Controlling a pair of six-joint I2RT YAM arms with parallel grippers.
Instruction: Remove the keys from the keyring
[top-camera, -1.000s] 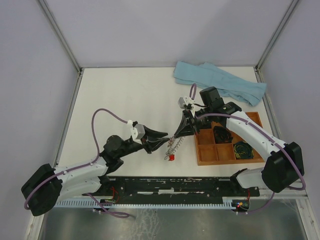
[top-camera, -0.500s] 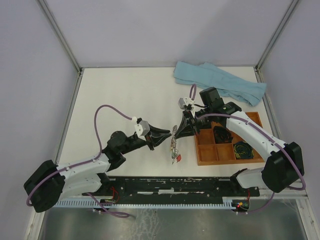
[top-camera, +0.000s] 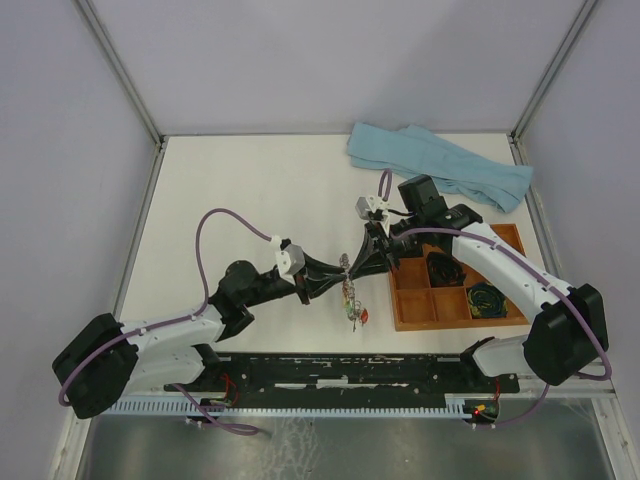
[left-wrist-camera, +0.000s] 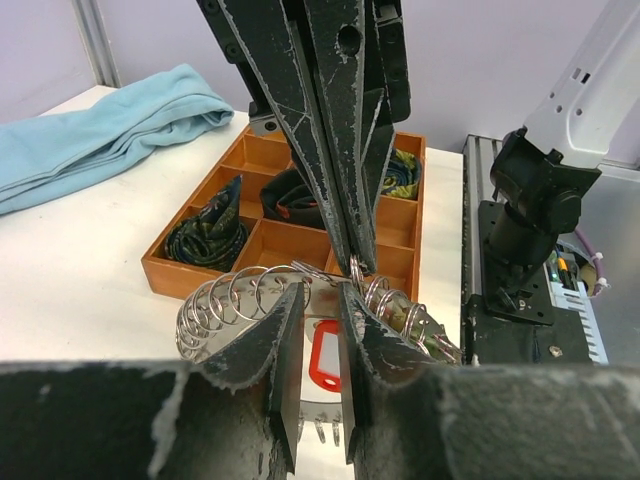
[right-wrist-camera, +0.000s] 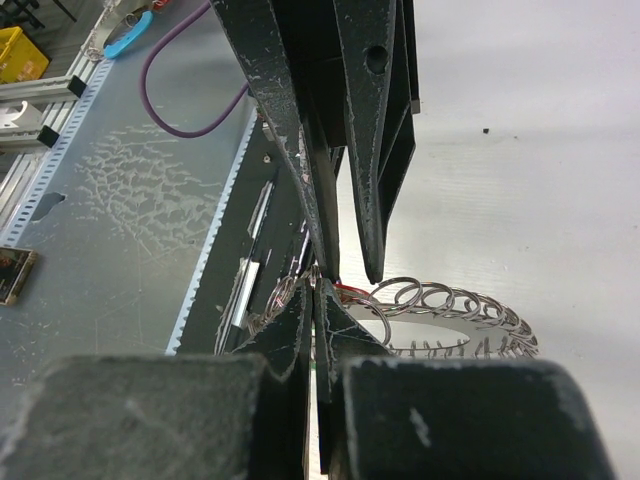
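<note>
Over the white table (top-camera: 250, 200), just left of the orange wooden compartment tray (top-camera: 400, 322): the silvery-grey metal keyring fringed with small wire loops (left-wrist-camera: 225, 300), caught where the two black pincers meet tip to tip. Right gripper (right-wrist-camera: 312, 292) clamped tight on a loop of the ring. Left gripper (left-wrist-camera: 322, 295) at the same spot, fingers a narrow slit apart (pinching wire or merely bracketing it, impossible to tell). Dangling beneath, tiny keys, one red plastic head (left-wrist-camera: 325, 362) plainly visible. Crumpled light-blue cloth (top-camera: 440, 165) at the table's far right corner.
</note>
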